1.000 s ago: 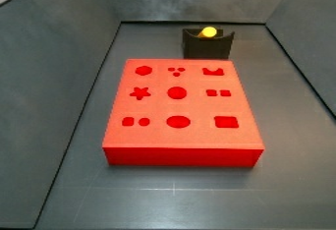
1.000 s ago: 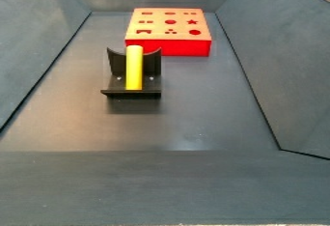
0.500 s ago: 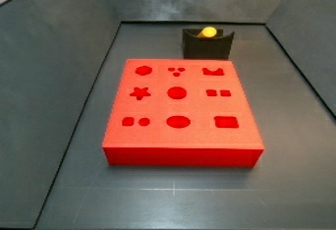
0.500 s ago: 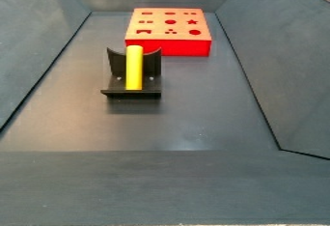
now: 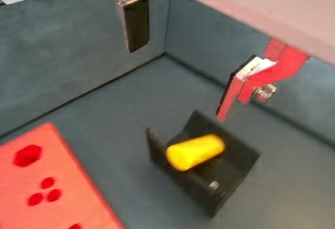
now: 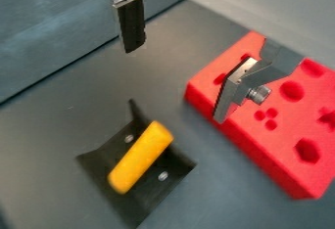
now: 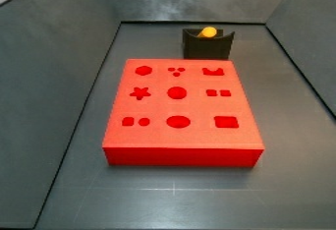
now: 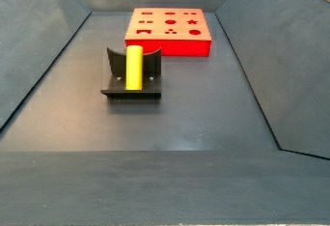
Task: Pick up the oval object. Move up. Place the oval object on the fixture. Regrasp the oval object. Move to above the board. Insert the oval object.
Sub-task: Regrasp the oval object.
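Compared with the pictures taken half a second and one second before, nothing on the counter had changed place in the side views: the oval object (image 8: 133, 65) lay in the same way on the fixture (image 8: 131, 93), and the board (image 7: 180, 109) stood at the same spot. The small dark tips at the top edge of the side views looked almost the same as before.

The end effector (image 5: 197, 52) was above the fixture and well apart from it. Its fingers (image 5: 135, 18) stood wide open, with only air between them. It held nothing and it touched nothing. In both wrist views one finger was a silver plate with a dark pad (image 6: 131, 23), and the opposite finger (image 6: 240, 84) was seen more from its edge, in front of the red board (image 6: 283, 125).

The oval object (image 5: 195, 151) rested in the notch on top of the fixture (image 5: 225, 181), lying along it, with its rounded end pointing out. In a side view it looked like a yellow rod (image 8: 133, 65) between the two dark walls of the fixture. In a side view only its yellow-orange end (image 7: 207, 31) showed above the fixture (image 7: 207, 45), at the far side of the counter behind the board.

The board was flat on the counter (image 8: 194, 114), near the fixture but not touching it. Its cut-out holes were all empty.
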